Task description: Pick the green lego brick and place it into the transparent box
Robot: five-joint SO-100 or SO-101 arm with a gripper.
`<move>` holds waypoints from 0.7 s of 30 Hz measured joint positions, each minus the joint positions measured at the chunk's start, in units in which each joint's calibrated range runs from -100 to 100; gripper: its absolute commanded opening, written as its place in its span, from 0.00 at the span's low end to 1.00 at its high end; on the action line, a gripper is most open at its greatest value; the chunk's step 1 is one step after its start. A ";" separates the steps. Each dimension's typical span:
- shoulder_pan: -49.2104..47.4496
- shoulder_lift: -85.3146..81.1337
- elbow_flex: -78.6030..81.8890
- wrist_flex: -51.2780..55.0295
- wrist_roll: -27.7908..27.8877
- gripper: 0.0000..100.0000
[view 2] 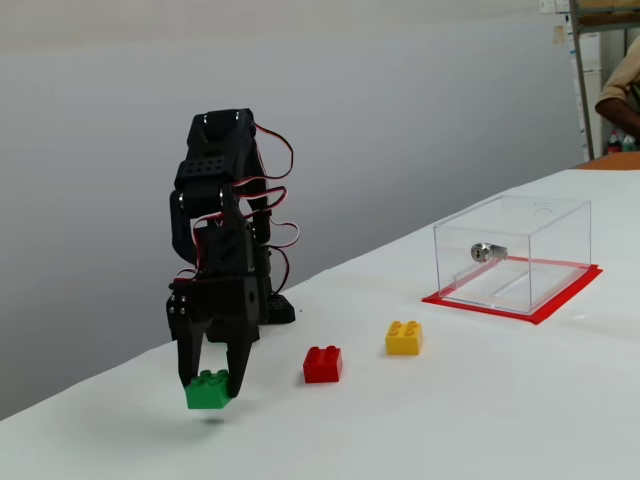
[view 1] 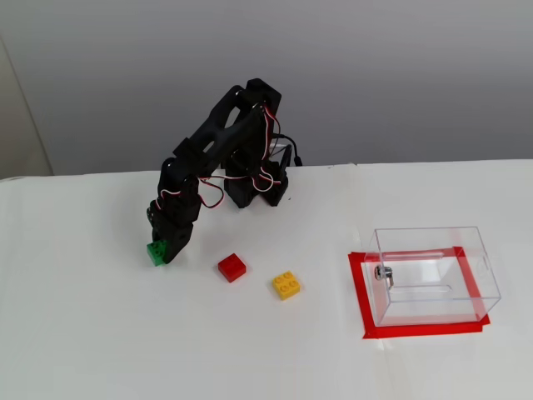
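Note:
The green lego brick (view 2: pixel 207 390) hangs a little above the white table, pinched between the two black fingers of my gripper (view 2: pixel 208 384), which is shut on it. From the higher fixed view the same green lego brick (view 1: pixel 156 252) shows at the lower tip of the gripper (view 1: pixel 161 252), left of the arm's base. The transparent box (view 1: pixel 433 275) stands at the right on a red tape frame, with a small metal fitting on its left wall; in the low fixed view the transparent box (view 2: pixel 513 252) sits far to the right of the gripper.
A red brick (view 1: pixel 231 267) and a yellow brick (view 1: pixel 286 285) lie on the table between the gripper and the box; the low fixed view shows the red brick (view 2: pixel 323 364) and the yellow brick (view 2: pixel 403 338) too. A person's arm (view 2: pixel 618 92) shows at the far right edge.

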 measured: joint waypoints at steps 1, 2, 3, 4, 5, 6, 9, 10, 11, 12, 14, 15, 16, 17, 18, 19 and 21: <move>0.00 -1.95 0.00 0.00 0.00 0.06; -0.32 -4.14 0.00 0.43 0.20 0.06; -0.85 -6.17 0.00 1.11 0.39 0.06; -1.71 -8.12 0.00 2.06 0.54 0.06; -2.67 -10.06 0.00 3.26 0.59 0.06; -2.78 -11.84 0.00 4.54 0.59 0.05; -3.74 -16.66 0.00 8.91 0.59 0.05; -4.17 -17.93 0.00 9.94 0.59 0.05; -5.02 -19.70 0.00 11.05 0.59 0.05; -5.88 -21.23 0.00 11.74 0.59 0.05; -7.59 -24.69 0.00 12.94 0.59 0.06; -8.01 -26.22 0.00 13.37 0.59 0.06; -8.23 -27.91 0.00 13.80 0.98 0.06; -8.23 -29.94 0.00 14.22 1.47 0.06; -8.87 -31.80 0.00 14.48 2.00 0.06; -9.62 -33.74 -0.09 14.65 2.30 0.06; -11.54 -37.38 -0.09 14.65 2.69 0.06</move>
